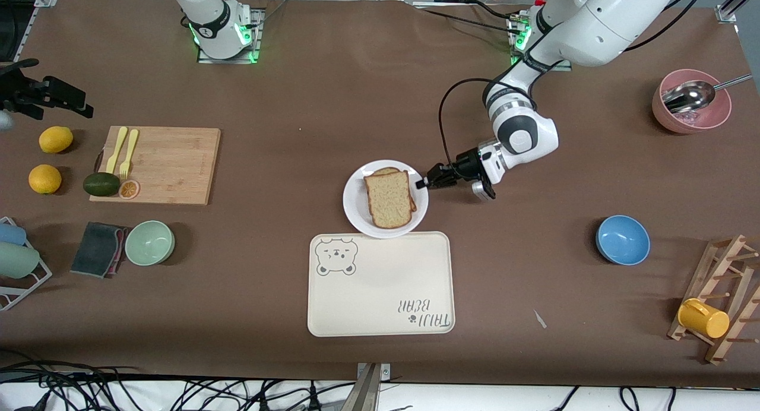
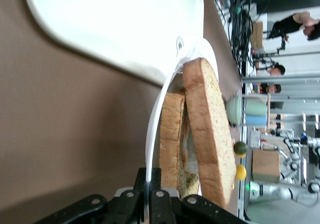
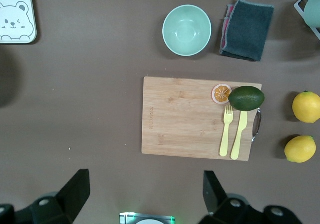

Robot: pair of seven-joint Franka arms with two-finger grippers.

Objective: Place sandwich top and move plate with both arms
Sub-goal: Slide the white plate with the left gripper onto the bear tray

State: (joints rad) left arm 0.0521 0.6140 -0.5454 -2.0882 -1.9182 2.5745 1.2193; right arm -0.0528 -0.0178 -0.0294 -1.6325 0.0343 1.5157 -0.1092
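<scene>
A robotics lab: two bench-mounted arms [image 1: 522, 132], loose cables [image 1: 178, 393], metal framing.

Open right claw [image 3: 145, 194] hangs over cutting board [image 3: 185, 116], 2 lemons [image 3: 306, 106] beside.

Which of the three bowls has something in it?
The pink bowl at the left arm's end: a metal scoop lies in it. The blue bowl and green bowl are empty.

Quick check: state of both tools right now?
Left tool: shut on the plate rim, sandwich top lying on it.
Right tool: open, empty, above the cutting board.
</scene>
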